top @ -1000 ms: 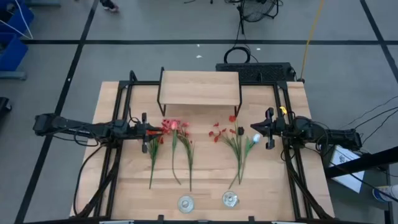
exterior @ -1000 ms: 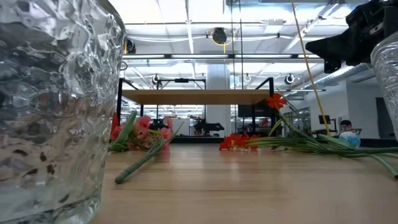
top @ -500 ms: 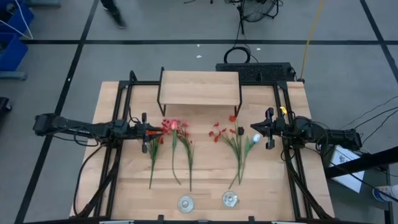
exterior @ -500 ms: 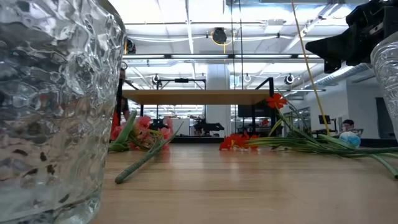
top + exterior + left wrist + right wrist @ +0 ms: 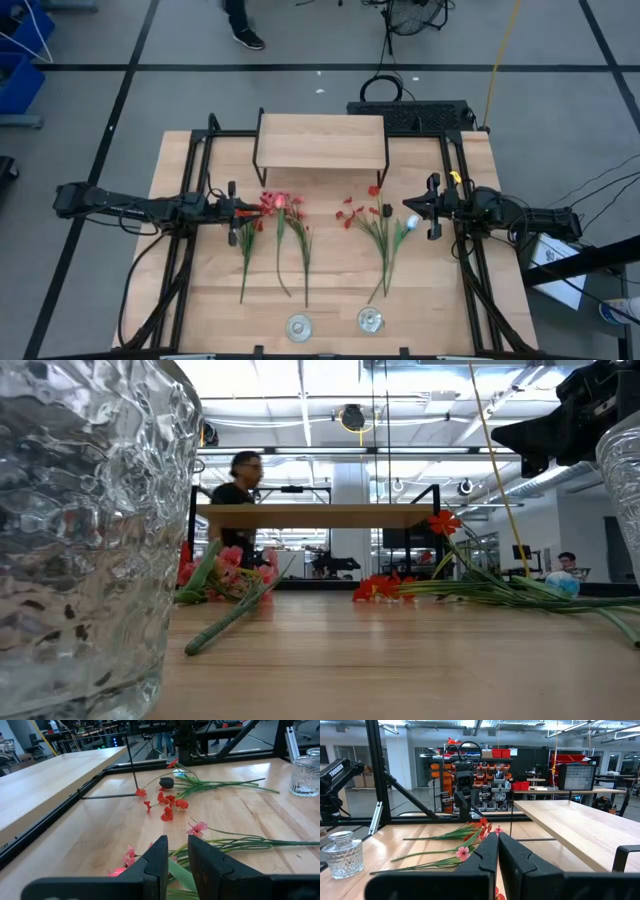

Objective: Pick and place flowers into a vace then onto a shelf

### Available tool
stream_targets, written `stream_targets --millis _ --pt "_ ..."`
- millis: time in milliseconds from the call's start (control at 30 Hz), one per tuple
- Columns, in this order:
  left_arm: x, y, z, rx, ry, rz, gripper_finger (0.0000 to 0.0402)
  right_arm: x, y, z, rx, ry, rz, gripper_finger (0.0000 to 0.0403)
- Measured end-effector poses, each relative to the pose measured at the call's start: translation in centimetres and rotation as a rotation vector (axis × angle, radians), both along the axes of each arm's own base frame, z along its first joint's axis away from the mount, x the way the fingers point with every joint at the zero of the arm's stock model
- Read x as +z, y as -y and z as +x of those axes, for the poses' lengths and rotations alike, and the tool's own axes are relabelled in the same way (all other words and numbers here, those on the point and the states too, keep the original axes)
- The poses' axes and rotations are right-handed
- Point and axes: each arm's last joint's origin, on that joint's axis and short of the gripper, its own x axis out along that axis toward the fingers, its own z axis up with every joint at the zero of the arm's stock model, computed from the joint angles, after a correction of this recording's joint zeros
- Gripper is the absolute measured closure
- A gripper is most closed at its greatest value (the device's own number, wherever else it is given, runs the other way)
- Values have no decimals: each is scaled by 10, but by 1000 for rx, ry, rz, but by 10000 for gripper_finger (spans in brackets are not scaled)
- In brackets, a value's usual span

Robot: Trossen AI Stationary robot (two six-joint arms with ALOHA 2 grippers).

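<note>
Your left tool [image 5: 243, 208] sits at the left flowers' [image 5: 279, 236] blossom ends, fingers [image 5: 159, 861] a narrow gap apart with a green stalk showing between them; whether it grips, you cannot tell. Your right tool [image 5: 416, 216], shut, waits beside the right bunch [image 5: 377, 228]. Neither arm has moved; only a person [image 5: 238, 500] has walked in behind the shelf [image 5: 322, 142]. You have three stems left, about three tangled right, and two glass vases [image 5: 298, 326] on the worktop [image 5: 440, 300].

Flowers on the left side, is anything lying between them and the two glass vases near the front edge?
Nothing visible does. From the left flowers to the vases the high view shows only bare wooden table. The right flowers lie off to the side, not in that path.
</note>
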Motion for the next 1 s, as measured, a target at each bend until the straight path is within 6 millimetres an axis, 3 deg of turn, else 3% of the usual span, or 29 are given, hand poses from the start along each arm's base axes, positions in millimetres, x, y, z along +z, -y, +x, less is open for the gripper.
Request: stream_targets --millis 667,867,1000 --pt "0 0 0 0 0 0 321 2 0 0 1 20 3 394" --pt "0 0 0 0 0 0 321 5 0 -1 24 63 156 394" --pt "0 0 0 0 0 0 321 20 0 -4 81 229 327 394"
